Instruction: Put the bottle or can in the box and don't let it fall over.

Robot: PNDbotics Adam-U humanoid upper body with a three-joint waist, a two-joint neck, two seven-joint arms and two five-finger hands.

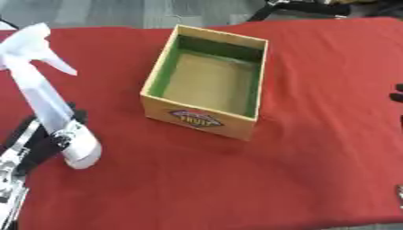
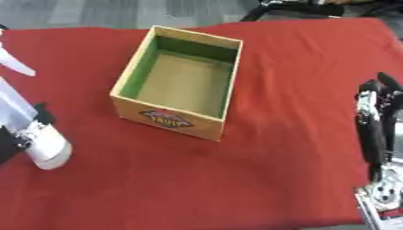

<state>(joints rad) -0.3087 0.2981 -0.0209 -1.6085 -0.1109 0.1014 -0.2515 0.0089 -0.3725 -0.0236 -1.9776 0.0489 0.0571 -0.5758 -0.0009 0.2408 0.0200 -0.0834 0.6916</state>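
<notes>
One white spray bottle is the only bottle on show. It has a translucent, pale body, a white trigger head with a nozzle jutting out, and a rounded white base; a small dark printed patch sits low on its body, too blurred to read. It leans steeply, its base low towards the near left of the red tablecloth and its trigger head up near the cloth's far left corner. The base appears to hang just above the cloth rather than stand on it, though contact cannot be told for certain.

The left hand comes in from the near left edge, its black fingers curled around the lower part of the bottle, holding it.

One wooden box stands open-topped near the middle of the cloth, well apart from the bottle. Its inner walls are green, its floor bare and tan, and nothing lies inside. A diamond-shaped label on its near face reads "FRUIT" in yellow letters.

The right hand shows at the right edge of the cloth, fingers pointing up and fairly straight, close together, holding nothing.
</notes>
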